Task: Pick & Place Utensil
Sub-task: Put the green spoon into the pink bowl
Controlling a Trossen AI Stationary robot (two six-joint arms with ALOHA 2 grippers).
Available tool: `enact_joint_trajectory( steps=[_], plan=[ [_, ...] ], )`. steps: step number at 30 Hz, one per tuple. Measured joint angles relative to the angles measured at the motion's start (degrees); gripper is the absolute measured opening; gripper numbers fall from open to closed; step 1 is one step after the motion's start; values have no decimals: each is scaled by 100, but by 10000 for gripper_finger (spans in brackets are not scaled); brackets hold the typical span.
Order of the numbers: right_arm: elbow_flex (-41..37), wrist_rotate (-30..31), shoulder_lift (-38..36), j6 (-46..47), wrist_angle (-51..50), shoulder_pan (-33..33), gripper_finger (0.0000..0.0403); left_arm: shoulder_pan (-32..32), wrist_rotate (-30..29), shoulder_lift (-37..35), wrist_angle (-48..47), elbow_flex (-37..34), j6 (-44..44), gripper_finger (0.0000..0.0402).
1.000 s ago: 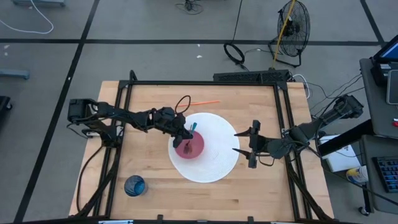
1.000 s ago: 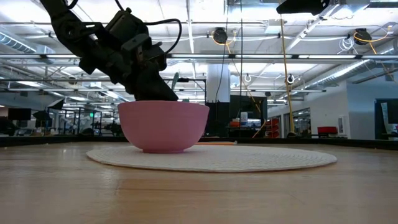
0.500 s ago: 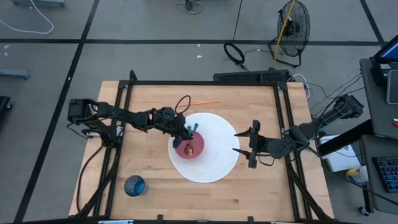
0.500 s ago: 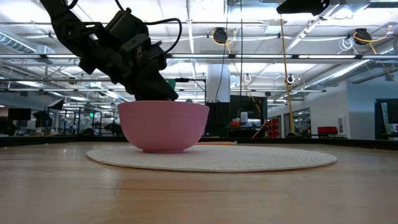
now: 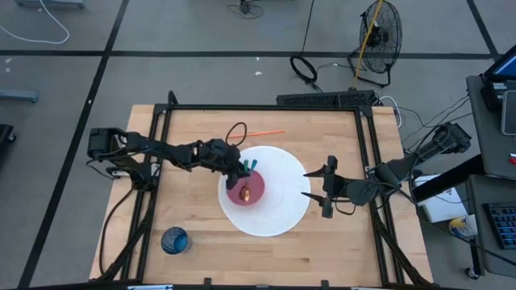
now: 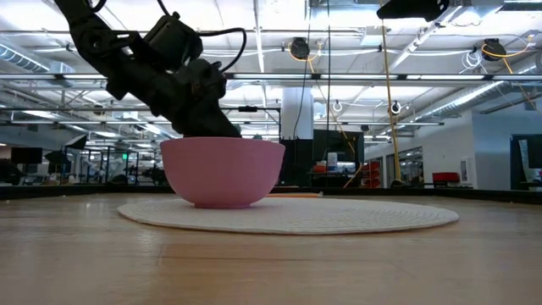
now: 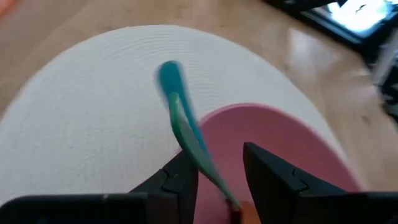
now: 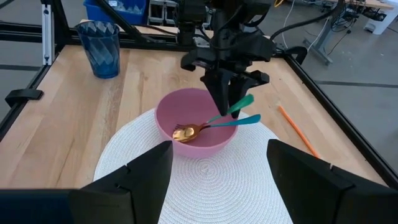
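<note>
The wooden table (image 5: 193, 209) stands on a grey floor; a floor fan (image 5: 379, 32) sits beyond its far edge, and the low view shows an open hall with ceiling lights behind. A round white woven placemat (image 5: 278, 201) lies at table centre, with a pink bowl (image 5: 246, 191) on its 9 o'clock portion.

The left gripper (image 5: 240, 171) hangs over the bowl's rim at about 11 o'clock, its fingers (image 7: 267, 177) open around a teal-handled utensil (image 8: 241, 103) (handle end pointing away over the mat). A second teal-handled spoon (image 8: 211, 126) rests in the bowl, its golden head on the bowl floor and its handle over the rim.

The right gripper (image 5: 322, 187) waits at the placemat's 3 o'clock edge, fingers spread wide, holding nothing.

An orange straw-like stick (image 5: 264, 133) lies on the wood at 12 o'clock from the mat. A blue ribbed tumbler (image 5: 174, 240) stands well apart near the table's 7 o'clock corner. Nothing lies between the bowl and the right gripper.
</note>
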Motion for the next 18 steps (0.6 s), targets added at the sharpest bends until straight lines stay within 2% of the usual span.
enact_joint_trajectory(
  steps=[4,13,18],
  plan=[
    [0,-2,0,0,0,0,256,0,-249,-24,-159,0,55,134],
    [0,-4,2,30,-1,0,256,-4,-263,-26,-180,0,137,134],
    [0,-4,2,66,-2,0,256,-48,-331,-261,-222,-2,204,134]
  ],
)
